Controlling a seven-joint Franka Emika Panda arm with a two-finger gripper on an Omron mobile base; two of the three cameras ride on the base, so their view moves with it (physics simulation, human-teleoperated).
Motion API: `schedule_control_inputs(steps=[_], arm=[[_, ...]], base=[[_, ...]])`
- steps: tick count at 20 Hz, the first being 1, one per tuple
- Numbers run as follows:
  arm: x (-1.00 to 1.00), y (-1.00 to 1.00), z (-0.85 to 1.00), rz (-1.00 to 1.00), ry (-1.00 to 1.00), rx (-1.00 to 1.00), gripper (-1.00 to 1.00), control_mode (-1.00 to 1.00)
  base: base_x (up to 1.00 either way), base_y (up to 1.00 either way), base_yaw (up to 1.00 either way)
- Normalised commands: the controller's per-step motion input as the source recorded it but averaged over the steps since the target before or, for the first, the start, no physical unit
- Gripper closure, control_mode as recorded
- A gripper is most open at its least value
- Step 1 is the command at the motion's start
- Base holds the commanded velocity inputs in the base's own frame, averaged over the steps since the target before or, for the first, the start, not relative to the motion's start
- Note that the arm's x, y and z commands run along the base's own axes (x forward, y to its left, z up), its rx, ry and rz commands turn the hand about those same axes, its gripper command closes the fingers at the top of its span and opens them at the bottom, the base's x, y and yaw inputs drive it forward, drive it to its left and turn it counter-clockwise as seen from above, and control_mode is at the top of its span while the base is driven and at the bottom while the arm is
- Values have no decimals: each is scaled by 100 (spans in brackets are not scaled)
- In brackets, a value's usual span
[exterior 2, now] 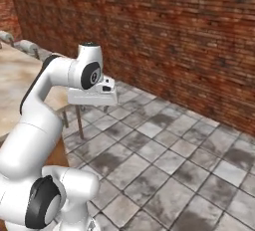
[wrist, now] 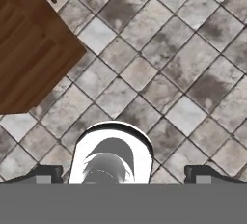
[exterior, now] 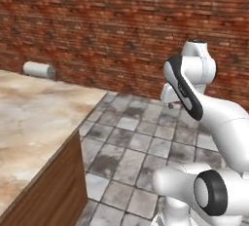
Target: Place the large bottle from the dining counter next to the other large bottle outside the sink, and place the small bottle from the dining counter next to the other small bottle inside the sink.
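Two roll-shaped objects, pale and cylindrical, sit beyond the far edge of the marble bench (exterior: pixel 34 122). End effector (wrist: pixel 123 174) hovers above tiled floor (wrist: pixel 159 73), fingertips apart, empty.

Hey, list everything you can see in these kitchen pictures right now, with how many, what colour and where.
Counter: one, beige marbled top, brown wooden side, left of the arm.
Roll-shaped objects: two, pale grey, beyond the counter's far edge by the wall; too blurred to identify.
Brick wall: one, red-brown, behind everything.
Floor: grey stone tiles, beneath the arm.
Arm: one, white with dark joints, raised over the floor.
Gripper: one, dark finger tips apart, pointing down at the floor, holding nothing.
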Motion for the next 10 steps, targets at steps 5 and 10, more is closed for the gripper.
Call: schedule_control_inputs(steps=[5, 10], arm=[[0, 0, 0, 0, 0, 0, -100, 100], [0, 0, 0, 0, 0, 0, -100, 100]], base=[[79, -29, 48], [86, -33, 50]])
